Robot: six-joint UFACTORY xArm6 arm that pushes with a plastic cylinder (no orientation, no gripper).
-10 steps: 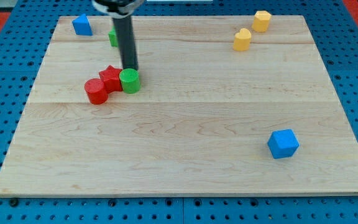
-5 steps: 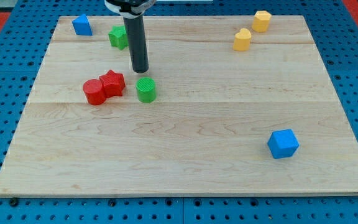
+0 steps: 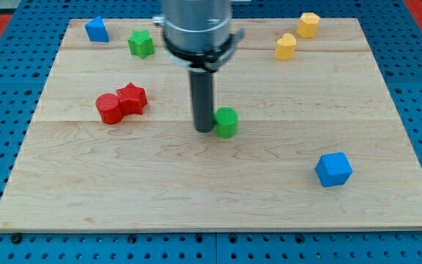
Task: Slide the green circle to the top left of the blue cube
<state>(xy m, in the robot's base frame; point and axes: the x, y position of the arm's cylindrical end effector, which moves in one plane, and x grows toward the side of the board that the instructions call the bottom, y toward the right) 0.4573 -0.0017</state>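
The green circle (image 3: 227,122) sits near the middle of the wooden board (image 3: 211,191). My tip (image 3: 202,130) touches its left side. The blue cube (image 3: 333,169) lies at the lower right, well apart from the green circle, to its right and below it. The rod rises from the tip to the view's top and hides part of the board behind it.
A red circle (image 3: 109,109) and a red star (image 3: 132,97) touch each other at the left. A green star (image 3: 141,43) and a second blue block (image 3: 97,30) lie at the top left. Two yellow blocks (image 3: 286,47) (image 3: 308,24) lie at the top right.
My tip has moved right and down, pushing the green circle away from the red blocks toward the board's middle. The red circle shifted slightly left.
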